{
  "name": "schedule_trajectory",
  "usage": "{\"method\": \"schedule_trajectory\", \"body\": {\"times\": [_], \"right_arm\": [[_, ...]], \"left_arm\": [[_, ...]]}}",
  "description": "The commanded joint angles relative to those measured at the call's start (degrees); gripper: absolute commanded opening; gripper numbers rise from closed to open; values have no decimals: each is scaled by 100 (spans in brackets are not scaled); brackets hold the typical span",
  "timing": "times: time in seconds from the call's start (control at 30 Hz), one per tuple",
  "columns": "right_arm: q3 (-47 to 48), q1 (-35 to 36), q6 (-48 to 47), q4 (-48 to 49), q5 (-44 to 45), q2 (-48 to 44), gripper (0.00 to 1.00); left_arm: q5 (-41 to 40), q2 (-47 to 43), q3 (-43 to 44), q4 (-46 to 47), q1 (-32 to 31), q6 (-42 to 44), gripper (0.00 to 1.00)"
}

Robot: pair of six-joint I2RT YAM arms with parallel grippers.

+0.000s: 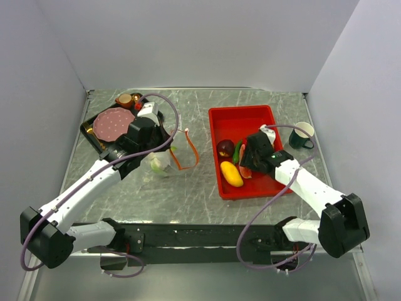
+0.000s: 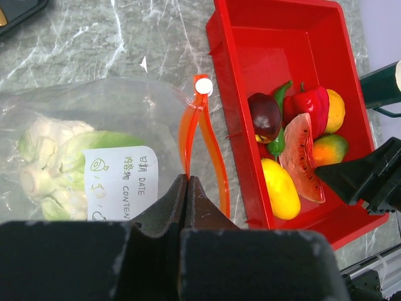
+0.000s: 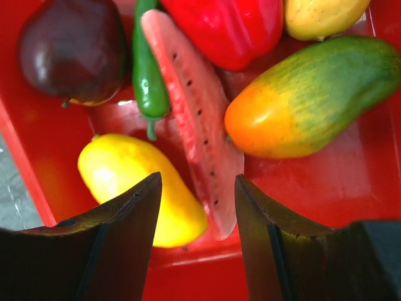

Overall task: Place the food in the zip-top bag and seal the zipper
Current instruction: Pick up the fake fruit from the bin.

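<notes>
Loading food: left gripper [image 2: 186, 188] clamps the zipper [image 2: 210, 147]; close your half-open, empty right gripper [image 3: 198, 182] on the watermelon slice [image 3: 194, 106]

White label [image 2: 120, 183] on zip-top bag [image 2: 125, 100] reads "DATE", "CONTEN".

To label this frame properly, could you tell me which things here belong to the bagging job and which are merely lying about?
Job: zip-top bag, zipper, leafy vegetable inside, yellow fruit, watermelon slice, red pepper, green-orange mango, dark plum, green chili.
Lying about: pink plate, green mug.
</notes>
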Motion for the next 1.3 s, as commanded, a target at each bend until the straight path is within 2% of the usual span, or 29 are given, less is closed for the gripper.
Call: {"method": "schedule_trajectory", "body": {"times": [0.0, 0.37, 0.43, 0.53, 0.57, 0.63, 0.67, 1.27], "right_arm": [[-137, -251, -215, 603, -426, 143, 57], [135, -260, -356, 691, -593, 864, 54], [118, -252, -347, 726, -602, 864, 51], [135, -260, -356, 709, -558, 917, 35], [162, -260, -365, 700, -532, 935, 24], [188, -260, -365, 665, -514, 970, 15], [188, -260, -356, 682, -523, 953, 5], [689, -260, -295, 392, -733, -128, 5]], "left_arm": [[96, -164, 248, 210, 14, 2, 1], [8, -111, 336, 166, 23, 55, 1], [8, -128, 309, 175, 23, 37, 1], [-10, -129, 292, 166, 23, 37, 1], [-19, -129, 283, 166, 14, 46, 1], [-36, -120, 291, 158, 14, 63, 1], [-36, -111, 309, 149, 23, 81, 1], [-54, -102, 239, 219, 14, 81, 1]]}}
